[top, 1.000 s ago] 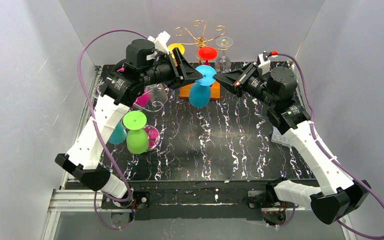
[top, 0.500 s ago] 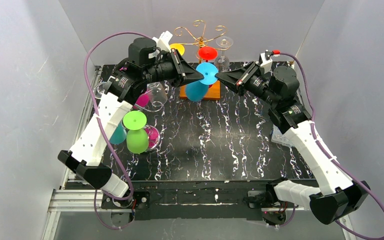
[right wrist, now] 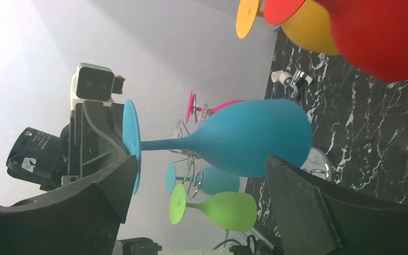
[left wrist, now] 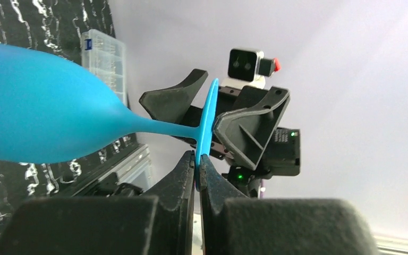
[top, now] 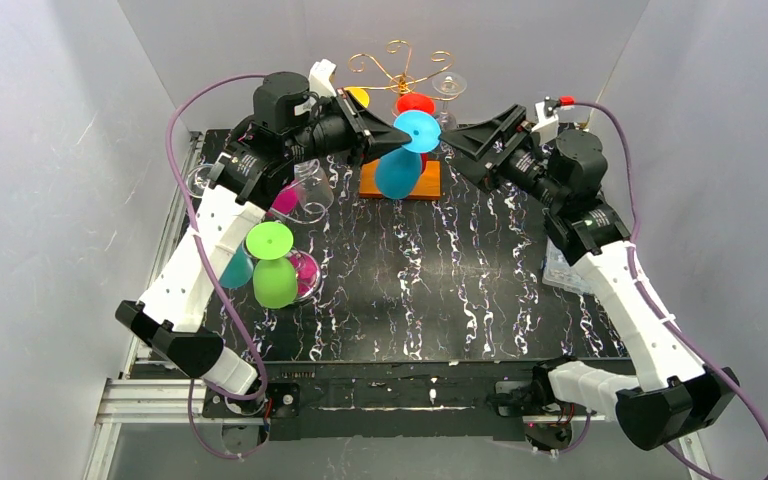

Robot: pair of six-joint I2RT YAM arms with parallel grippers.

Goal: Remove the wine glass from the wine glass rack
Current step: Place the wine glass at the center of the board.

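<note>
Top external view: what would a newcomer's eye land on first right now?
The blue wine glass at back centre, held in front of the gold wire rack with its foot pinched edge-on in the left gripper. Facing it from the right, the right gripper stands wide open beside that foot. A red glass hangs on the rack behind.

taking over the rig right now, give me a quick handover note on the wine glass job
Left gripper: shut on the foot rim of the blue wine glass, holding it in the air.
Right gripper: open, jaws either side of that foot, not gripping.
Rack: red glass, yellow glass and clear glass hang on it.
Done: blue glass looks clear of the rack.
Left: probably back the right arm off and set the glass on the table.
</note>
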